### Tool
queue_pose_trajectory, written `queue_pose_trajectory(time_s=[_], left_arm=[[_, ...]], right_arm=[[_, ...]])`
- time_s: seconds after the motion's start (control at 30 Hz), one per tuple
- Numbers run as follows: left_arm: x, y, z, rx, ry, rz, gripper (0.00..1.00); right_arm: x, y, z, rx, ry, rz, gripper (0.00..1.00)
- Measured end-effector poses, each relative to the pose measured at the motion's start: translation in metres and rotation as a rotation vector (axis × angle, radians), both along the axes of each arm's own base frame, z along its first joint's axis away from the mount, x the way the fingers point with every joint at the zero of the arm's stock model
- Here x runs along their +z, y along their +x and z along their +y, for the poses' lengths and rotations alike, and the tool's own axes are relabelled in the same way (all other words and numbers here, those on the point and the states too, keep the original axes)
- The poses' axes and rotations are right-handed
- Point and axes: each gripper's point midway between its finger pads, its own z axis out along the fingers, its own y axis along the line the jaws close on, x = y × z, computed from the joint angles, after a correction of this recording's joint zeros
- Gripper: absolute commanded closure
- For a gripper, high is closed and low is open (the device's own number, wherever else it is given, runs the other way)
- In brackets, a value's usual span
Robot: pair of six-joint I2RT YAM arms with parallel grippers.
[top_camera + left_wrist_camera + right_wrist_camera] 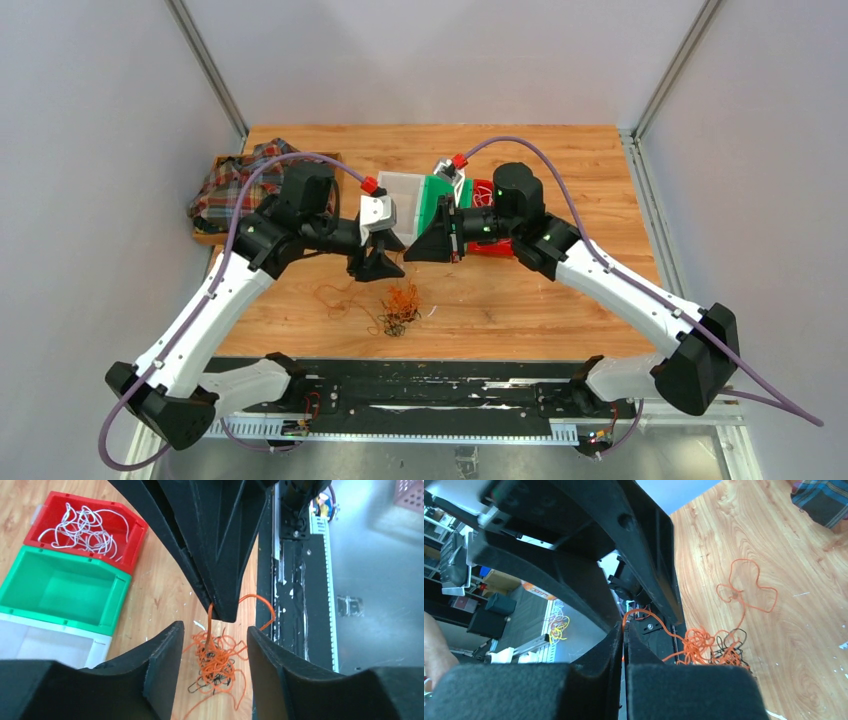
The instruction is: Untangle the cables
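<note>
A tangle of orange-red and dark cables [400, 308] lies on the wooden table [560, 290] near its front edge. My right gripper [625, 625] is shut on one orange cable [659, 625], which runs down from its tip into the tangle [709, 647]. Seen from the left wrist, the right gripper [227, 614] hangs over the tangle [220, 662] with that strand taut. My left gripper [214, 628] is open high above the tangle, one finger on each side, holding nothing. A loose orange loop [744, 587] lies apart on the wood. White cables [82, 527] rest in the red bin [132, 545].
A green bin [65, 590] and a white bin [45, 645] stand in a row with the red one behind the grippers. A plaid cloth [235, 185] fills a tray at the back left. The black base rail [295, 595] runs along the table's front edge.
</note>
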Motion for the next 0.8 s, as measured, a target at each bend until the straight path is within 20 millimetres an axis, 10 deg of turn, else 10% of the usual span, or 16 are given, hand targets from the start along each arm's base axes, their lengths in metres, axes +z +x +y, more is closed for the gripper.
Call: queue_pose_trajectory(time_s=[0.23,0.47,0.8], left_arm=[[-0.024,0.003,0.001,0.021,0.041,0.049,0.99],[-0.012,0.020,0.004,0.145,0.023,0.009,0.99],[0.011,0.008,0.009,0.162,-0.041,-0.020,0.99]], right_arm=[[0.012,-0.009,0.005,0.043,0.049,-0.008,0.93],[0.011,-0.004,0.000,-0.032,0.065,-0.030,0.42],[-0.030,0.031,-0.037,-0.391,-0.005,-0.140,0.30]])
